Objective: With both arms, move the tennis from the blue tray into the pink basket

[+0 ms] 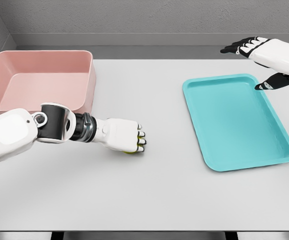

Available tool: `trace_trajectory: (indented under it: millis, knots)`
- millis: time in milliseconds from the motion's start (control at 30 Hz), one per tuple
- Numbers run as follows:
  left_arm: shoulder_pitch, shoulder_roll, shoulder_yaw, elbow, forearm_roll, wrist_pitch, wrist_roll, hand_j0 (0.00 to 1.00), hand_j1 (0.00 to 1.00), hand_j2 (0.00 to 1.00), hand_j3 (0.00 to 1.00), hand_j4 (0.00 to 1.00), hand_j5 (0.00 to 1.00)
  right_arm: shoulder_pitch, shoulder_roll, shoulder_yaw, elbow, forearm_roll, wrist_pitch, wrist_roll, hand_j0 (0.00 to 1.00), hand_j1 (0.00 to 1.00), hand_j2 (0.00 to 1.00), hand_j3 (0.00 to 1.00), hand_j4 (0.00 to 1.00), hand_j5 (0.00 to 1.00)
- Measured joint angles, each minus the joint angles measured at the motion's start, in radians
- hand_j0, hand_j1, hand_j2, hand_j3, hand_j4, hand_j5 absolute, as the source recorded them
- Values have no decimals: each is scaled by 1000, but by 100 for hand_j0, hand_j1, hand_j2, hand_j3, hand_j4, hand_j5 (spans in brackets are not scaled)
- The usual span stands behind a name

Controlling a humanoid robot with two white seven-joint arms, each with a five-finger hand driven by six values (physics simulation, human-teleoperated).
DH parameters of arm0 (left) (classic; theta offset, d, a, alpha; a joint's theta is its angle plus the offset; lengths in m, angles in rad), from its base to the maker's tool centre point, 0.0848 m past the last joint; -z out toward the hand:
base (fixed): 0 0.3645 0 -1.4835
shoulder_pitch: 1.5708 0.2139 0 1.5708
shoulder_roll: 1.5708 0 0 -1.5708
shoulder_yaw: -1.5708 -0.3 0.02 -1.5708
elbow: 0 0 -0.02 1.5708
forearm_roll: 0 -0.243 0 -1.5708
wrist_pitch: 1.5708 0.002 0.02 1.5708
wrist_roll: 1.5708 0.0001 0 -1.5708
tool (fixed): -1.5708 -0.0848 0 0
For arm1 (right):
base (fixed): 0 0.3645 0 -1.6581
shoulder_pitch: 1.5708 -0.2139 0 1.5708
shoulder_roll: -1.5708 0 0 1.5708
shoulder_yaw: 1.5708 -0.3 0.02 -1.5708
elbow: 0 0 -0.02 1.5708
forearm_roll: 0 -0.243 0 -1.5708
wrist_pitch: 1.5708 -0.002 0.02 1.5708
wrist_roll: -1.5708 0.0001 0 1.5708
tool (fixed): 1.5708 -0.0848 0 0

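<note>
Yellow-green tennis ball point(131, 151), one, mostly hidden, apparently gripped under left hand point(125, 135) on the table point(149, 200). One pink basket point(39, 80); one blue tray point(237, 120). Right hand point(264, 57) spread, holding nothing.

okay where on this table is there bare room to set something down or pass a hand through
Free: the table strip along the near edge, and the wide gap between the left hand and the blue tray. The tray and the pink basket both look empty. Crowded: beside the basket, where the left hand covers the tennis ball.
</note>
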Motion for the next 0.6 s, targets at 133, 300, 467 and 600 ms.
trace_trajectory:
  millis: [133, 300, 467, 600]
  knots:
    - [-3, 4, 18, -1, 47, -1, 1, 24, 24, 24, 24, 24, 24, 0, 0, 0, 0, 0, 0, 0, 100, 100, 100, 100, 100, 100]
    - [11, 13, 85, 6, 189, -2, 8, 23, 23, 23, 23, 23, 23, 0, 0, 0, 1, 0, 0, 0, 100, 100, 100, 100, 100, 100]
    - [12, 32, 217, 72, 354, -2, 10, 23, 23, 23, 23, 23, 23, 0, 0, 0, 2, 0, 0, 0, 100, 100, 100, 100, 100, 100]
    - [12, 65, 323, 114, 392, -2, 9, 23, 23, 23, 23, 23, 23, 0, 0, 0, 3, 0, 0, 0, 100, 100, 100, 100, 100, 100]
